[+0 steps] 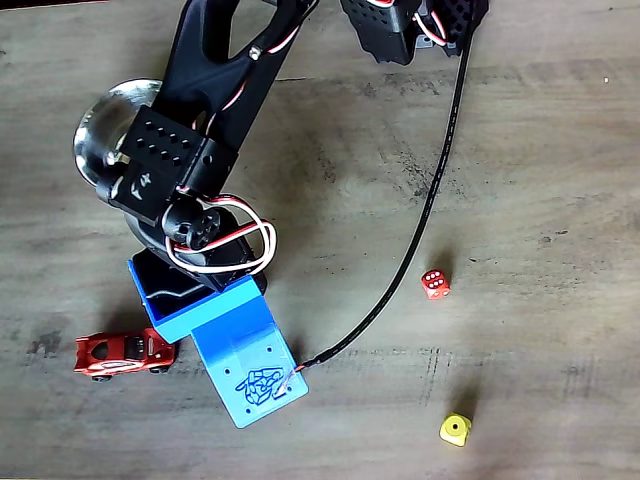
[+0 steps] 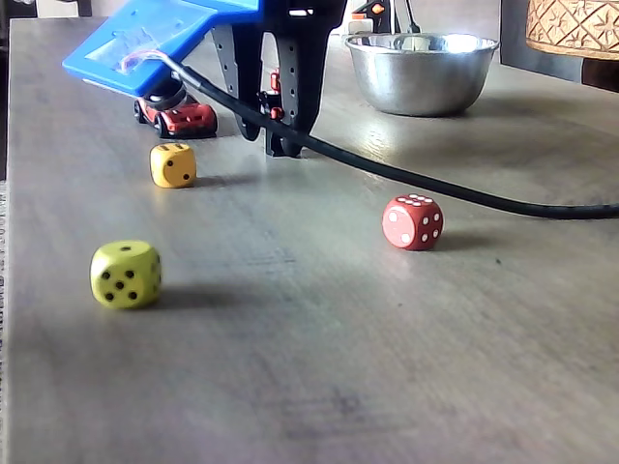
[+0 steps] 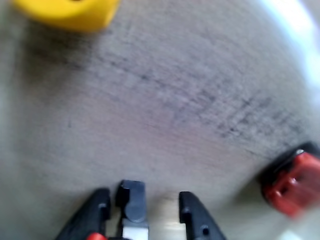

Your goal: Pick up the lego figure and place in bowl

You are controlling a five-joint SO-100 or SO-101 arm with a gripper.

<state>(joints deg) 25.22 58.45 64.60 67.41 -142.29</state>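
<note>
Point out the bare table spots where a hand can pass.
Free: the wide stretch right of the black cable, above the red die. Crowded: around the gripper, red toy car and bowl.

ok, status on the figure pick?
Claw open, down at the table. Figure inside it, not clamped yet. Car close alongside, yellow die ahead.

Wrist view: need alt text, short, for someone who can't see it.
Blurry close-up looking down on a grey wood-grain table, with the black gripper at the bottom edge, its jaws apart around a small dark and pale piece. A red and black toy, too blurred to identify, sits at the right edge, and part of a yellow object shows at the top left.
</note>
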